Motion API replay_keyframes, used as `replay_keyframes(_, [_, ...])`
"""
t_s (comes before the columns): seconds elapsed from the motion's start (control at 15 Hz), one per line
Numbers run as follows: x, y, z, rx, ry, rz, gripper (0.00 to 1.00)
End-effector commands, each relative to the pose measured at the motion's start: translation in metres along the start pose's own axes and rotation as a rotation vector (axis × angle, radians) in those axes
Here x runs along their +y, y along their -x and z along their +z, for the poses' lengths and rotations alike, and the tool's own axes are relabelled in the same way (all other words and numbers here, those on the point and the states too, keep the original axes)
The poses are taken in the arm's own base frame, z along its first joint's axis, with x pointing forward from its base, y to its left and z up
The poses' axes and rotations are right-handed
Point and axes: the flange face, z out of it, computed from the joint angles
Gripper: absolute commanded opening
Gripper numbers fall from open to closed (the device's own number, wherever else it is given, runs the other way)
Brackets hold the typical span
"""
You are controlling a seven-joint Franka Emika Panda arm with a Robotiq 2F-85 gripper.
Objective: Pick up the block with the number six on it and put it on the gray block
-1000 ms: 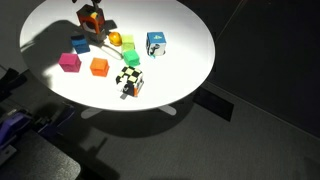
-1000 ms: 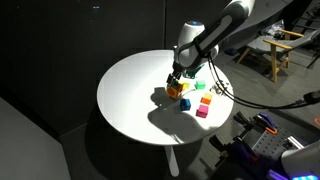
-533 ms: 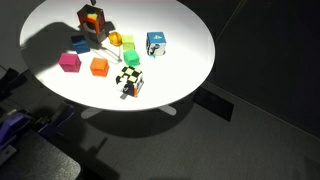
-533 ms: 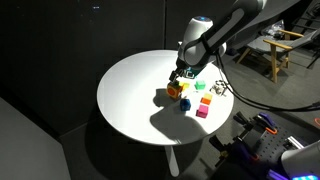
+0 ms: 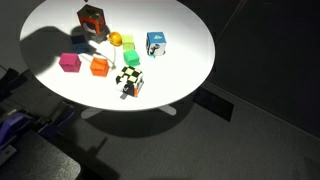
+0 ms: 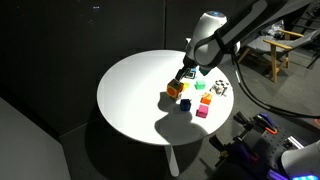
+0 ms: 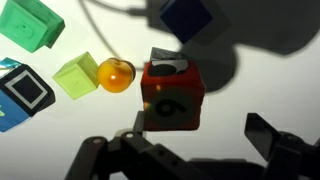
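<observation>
The block with the number six [image 7: 172, 96] is an orange cube with a dark figure on its near face. It stands free between and beyond my open jaws [image 7: 198, 124], touching neither finger. An edge of the gray block [image 7: 168, 63] shows at its far side, and the orange cube appears to rest on it. In both exterior views the six block [image 5: 91, 18] [image 6: 174, 90] sits raised near the far cluster of cubes. My gripper [image 6: 187, 75] hangs just above it, open and empty.
A white round table [image 5: 185, 60] holds a pink cube [image 5: 69, 62], a plain orange cube [image 5: 99, 66], a green cube [image 5: 132, 58], an orange ball [image 7: 115, 74], a blue-and-white cube [image 5: 156, 43], a checkered cube [image 5: 130, 80] and a dark blue cube [image 7: 190, 18].
The gripper rose away from the six block. The block stays where it was set down.
</observation>
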Motion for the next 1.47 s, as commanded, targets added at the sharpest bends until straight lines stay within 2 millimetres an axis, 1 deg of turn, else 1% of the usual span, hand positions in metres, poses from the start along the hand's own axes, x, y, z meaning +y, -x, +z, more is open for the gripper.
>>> replay_keyframes(0.0, [0.000, 0.023, -0.022, -0.025, 0.010, 0.023, 1.00])
replay_keyframes(0.4, [-0.013, 0.056, -0.046, -0.111, -0.004, -0.002, 1.00])
replay_keyframes(0.73, [-0.026, 0.075, -0.071, -0.180, -0.005, -0.019, 1.00])
replay_keyframes(1.13, [-0.042, 0.089, -0.099, -0.116, 0.006, -0.043, 1.00])
replay_keyframes(1.4, [-0.048, 0.097, -0.116, -0.069, 0.018, -0.022, 1.00])
